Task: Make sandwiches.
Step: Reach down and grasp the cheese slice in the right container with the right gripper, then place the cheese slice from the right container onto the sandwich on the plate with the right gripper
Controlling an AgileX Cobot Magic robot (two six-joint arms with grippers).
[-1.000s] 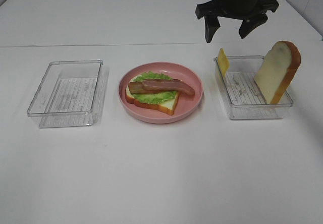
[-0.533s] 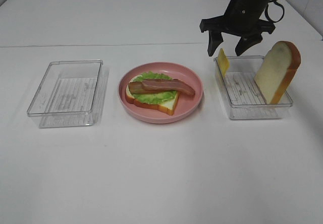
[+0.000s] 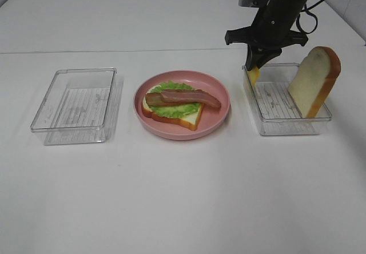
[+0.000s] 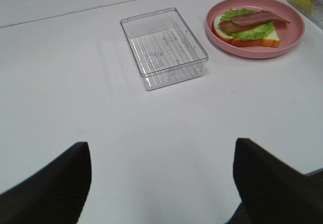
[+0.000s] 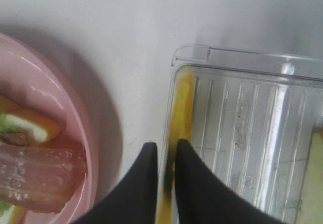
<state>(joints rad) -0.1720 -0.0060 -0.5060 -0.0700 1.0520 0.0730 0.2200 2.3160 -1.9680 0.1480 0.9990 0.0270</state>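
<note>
An open sandwich (image 3: pixel 174 110) lies on the pink plate (image 3: pixel 224 106): a bread slice, green lettuce (image 3: pixel 170 86) and two bacon strips (image 3: pixel 184 98). A yellow cheese slice (image 3: pixel 253 74) stands on edge against the left wall of the right clear tray (image 3: pixel 286 127). A second bread slice (image 3: pixel 313 81) leans upright at that tray's right end. My right gripper (image 3: pixel 255 64) has come down over the tray's left wall. In the right wrist view its fingers (image 5: pixel 144 183) are pinched on the cheese slice (image 5: pixel 182 103). My left gripper (image 4: pixel 161 183) is open and empty, far from the plate (image 4: pixel 298 32).
An empty clear tray (image 3: pixel 74 105) stands left of the plate; it also shows in the left wrist view (image 4: pixel 164 47). The plate rim (image 5: pixel 96 133) lies close beside the right tray's wall (image 5: pixel 242 57). White tabletop lies all around.
My right gripper has come down from above the tray onto the cheese slice and its fingers have closed from wide open. Nothing else has moved.
</note>
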